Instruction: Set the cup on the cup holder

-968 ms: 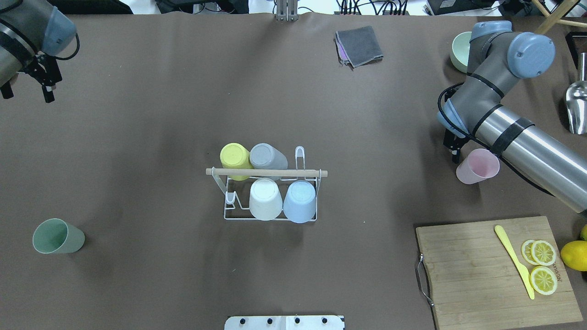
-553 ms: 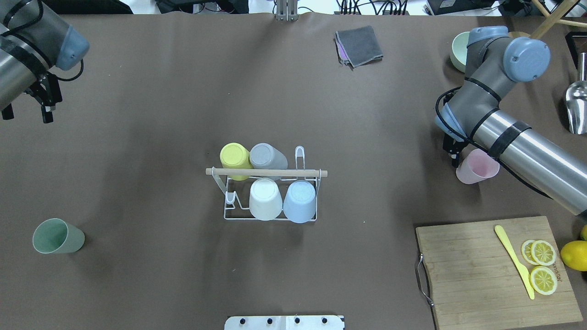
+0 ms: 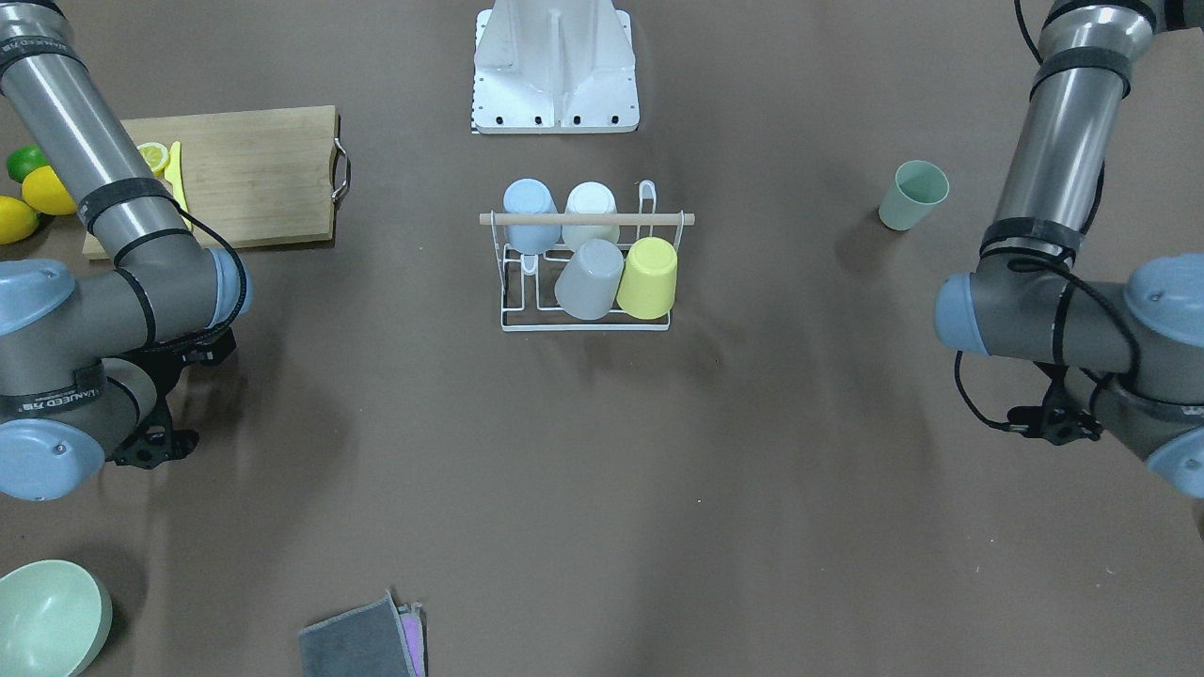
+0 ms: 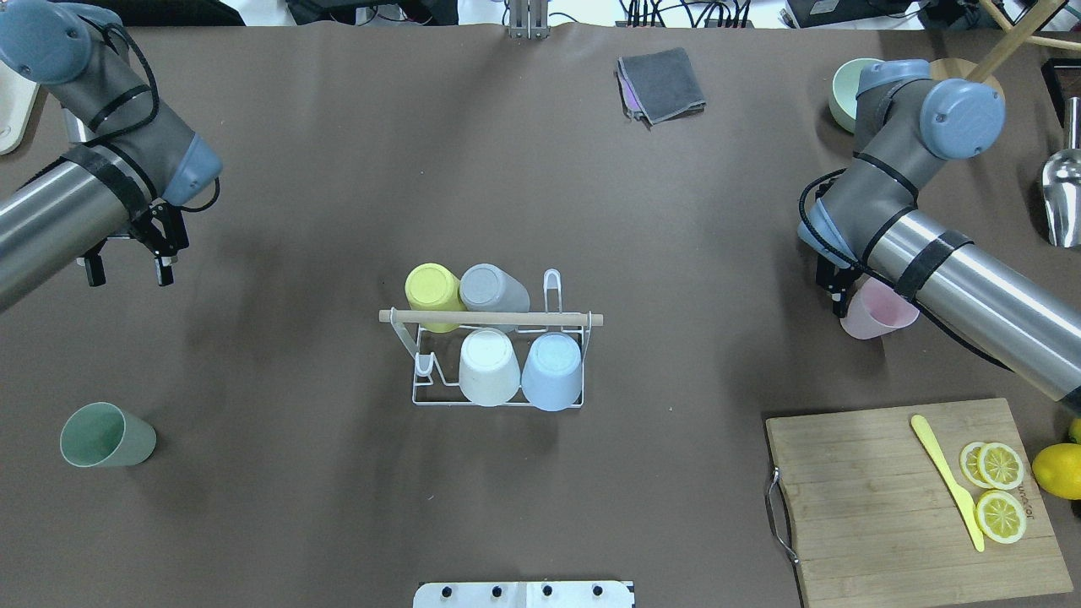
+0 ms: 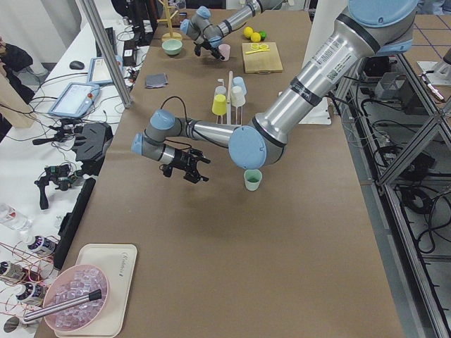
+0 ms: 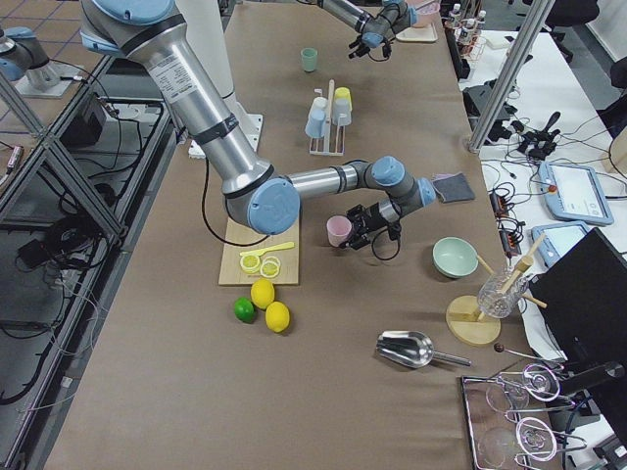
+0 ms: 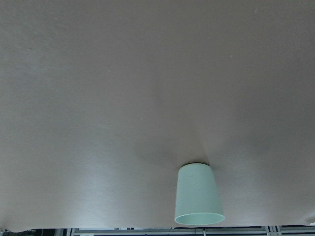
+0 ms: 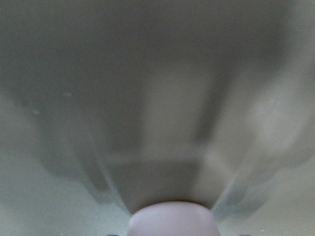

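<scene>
The white wire cup holder [image 4: 422,397] with a wooden rod handle [image 4: 490,317] stands mid-table and carries yellow, grey, white and blue cups upside down; it also shows in the front view [image 3: 515,324]. A green cup [image 4: 105,435] stands upright at the near left and shows in the left wrist view [image 7: 198,194]. My left gripper [image 4: 127,272] is open and empty, in the air well beyond it. A pink cup [image 4: 878,308] stands at the right. My right gripper [image 4: 836,291] is open, right beside the cup's left side, partly hidden under the arm.
A wooden cutting board [image 4: 870,498] with lemon slices and a yellow knife lies at the near right, with a lemon [image 4: 1056,469] beside it. A grey cloth [image 4: 663,84], a green bowl [image 4: 844,93] and a metal scoop [image 4: 1062,198] lie along the far and right edges.
My left arm has swung in over the table, its gripper moving nearer and to the right. My right gripper has edged closer to the pink cup. No cup has moved.
</scene>
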Tool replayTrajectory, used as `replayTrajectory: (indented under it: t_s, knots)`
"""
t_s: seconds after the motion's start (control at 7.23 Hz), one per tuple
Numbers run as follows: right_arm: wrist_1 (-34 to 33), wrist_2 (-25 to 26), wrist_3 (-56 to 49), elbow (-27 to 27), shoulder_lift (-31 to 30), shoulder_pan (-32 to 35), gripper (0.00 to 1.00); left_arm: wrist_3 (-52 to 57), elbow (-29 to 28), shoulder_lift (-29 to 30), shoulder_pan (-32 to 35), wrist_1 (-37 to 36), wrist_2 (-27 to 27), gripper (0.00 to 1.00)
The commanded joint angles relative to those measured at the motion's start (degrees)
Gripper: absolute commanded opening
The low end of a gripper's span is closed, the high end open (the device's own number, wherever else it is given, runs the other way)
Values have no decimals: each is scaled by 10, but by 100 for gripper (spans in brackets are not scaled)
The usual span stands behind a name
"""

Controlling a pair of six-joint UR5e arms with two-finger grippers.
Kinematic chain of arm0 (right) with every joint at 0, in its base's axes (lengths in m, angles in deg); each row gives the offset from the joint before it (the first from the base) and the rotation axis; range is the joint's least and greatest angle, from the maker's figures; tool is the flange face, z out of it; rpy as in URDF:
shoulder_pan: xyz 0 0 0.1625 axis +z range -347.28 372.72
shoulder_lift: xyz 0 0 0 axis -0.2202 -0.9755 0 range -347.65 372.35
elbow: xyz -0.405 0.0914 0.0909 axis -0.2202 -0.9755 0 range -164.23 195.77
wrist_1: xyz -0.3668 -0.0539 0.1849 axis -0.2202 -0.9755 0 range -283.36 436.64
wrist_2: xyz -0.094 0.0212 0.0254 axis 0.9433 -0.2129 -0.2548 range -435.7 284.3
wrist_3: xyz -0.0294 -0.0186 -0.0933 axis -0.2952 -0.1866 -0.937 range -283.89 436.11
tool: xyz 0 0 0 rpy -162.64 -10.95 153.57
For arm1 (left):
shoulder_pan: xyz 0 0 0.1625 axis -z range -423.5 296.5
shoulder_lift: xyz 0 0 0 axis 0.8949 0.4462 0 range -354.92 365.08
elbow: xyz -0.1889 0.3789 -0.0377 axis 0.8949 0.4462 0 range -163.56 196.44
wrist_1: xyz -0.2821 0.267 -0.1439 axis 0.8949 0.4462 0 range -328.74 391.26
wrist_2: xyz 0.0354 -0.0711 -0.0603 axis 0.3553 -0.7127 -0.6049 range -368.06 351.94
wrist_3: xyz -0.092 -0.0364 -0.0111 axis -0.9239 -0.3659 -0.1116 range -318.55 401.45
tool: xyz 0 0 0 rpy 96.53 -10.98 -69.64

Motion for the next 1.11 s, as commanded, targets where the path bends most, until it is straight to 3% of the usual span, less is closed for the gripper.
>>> replayTrajectory:
  t_s: [0.0, 0.28, 0.55, 0.97]
  knots:
    - [0, -4, -1, -7, 0, -1, 60, -6, -7, -12, -11, 12, 2, 97]
    - [0, -8, -1, -7, 2, -1, 35, 35, -12, -18, -11, 5, 42, 97]
    - [0, -8, -1, 0, 2, 5, 35, 82, -13, -19, -12, -68, 43, 97]
    - [-1, -10, -2, 50, 6, 57, 36, 90, -11, -19, -12, -82, -8, 97]
